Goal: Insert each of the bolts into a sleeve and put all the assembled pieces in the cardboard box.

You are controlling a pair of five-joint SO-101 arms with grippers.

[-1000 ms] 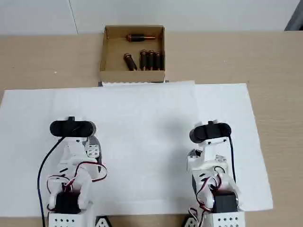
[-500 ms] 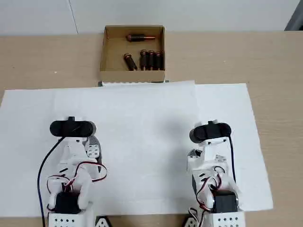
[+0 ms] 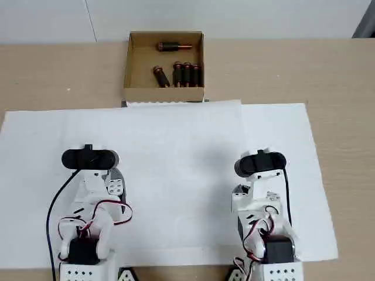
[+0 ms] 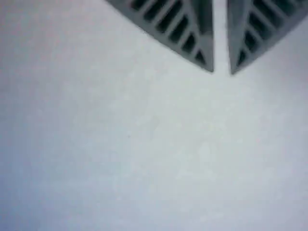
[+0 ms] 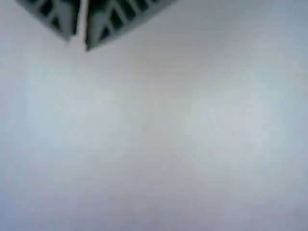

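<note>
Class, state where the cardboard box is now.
In the high view, the cardboard box sits on the wooden table's far side, just beyond the white paper's edge, holding assembled pieces.

Plain brown cardboard, matt, for the cardboard box (image 3: 133, 64). Inside it, dark metal on the assembled pieces (image 3: 186, 74), with a coppery sheen. Just in front of the box, smooth matt white paper sheet (image 3: 176, 146). Under both, pale wood-grain surface (image 3: 328, 70), dull. Farther from the box, white plastic arms (image 3: 88, 199). Grey ribbed plastic, matt, on the left hand (image 4: 222, 70) and right hand (image 5: 78, 42).
</note>
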